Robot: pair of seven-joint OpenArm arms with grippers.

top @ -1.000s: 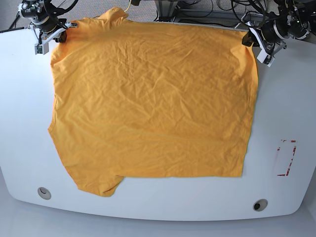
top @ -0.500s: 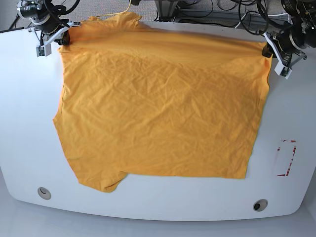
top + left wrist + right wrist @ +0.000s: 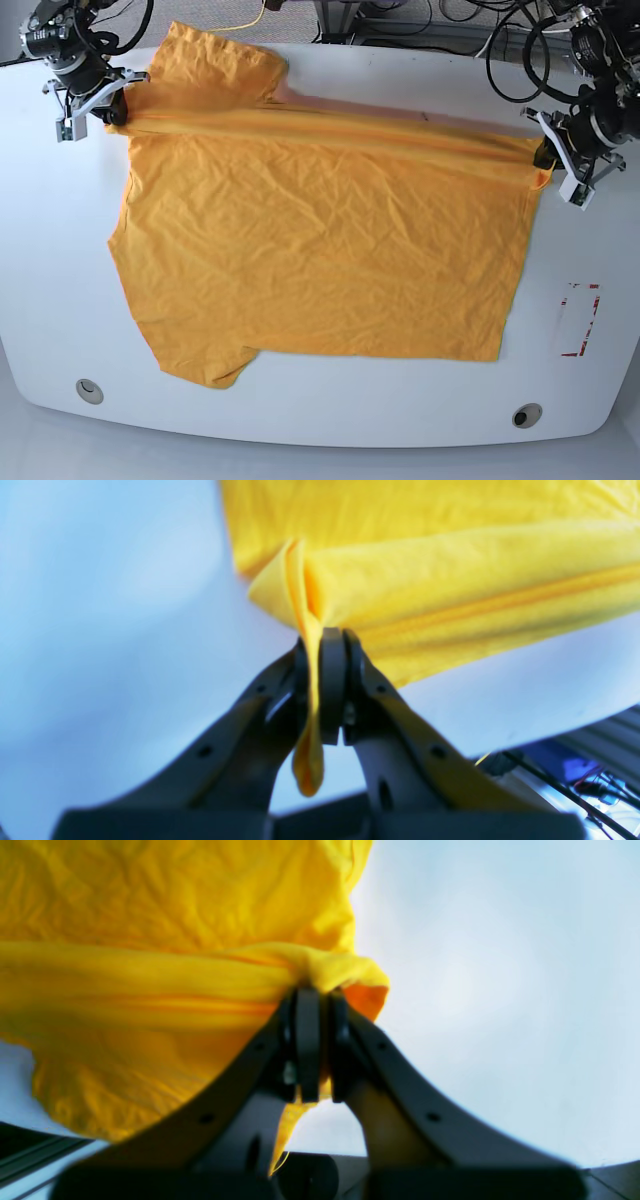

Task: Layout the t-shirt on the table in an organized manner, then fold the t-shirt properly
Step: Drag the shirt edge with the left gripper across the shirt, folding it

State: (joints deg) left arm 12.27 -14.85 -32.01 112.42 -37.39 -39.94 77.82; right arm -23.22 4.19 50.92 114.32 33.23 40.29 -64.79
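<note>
The t-shirt (image 3: 320,250) lies spread across the middle of the white desk (image 3: 60,260), wrinkled but mostly flat, with its far edge drawn into a taut ridge that runs between the two grippers. The left gripper (image 3: 548,160) is pressed together on one end of that ridge, a fold of yellow cloth pinched between its jaws and hanging out below them in its wrist view. The right gripper (image 3: 112,108) pinches the other end in the same way, with one sleeve lying just beyond it toward the far desk edge. This looks like the layout step, the cloth being stretched between both grips before any fold. The next move probably calls for lowering that lifted edge evenly, keeping tension so no crease stays, then letting go. The red tape outline (image 3: 578,320) sits well apart, on the near side of the left gripper.
</note>
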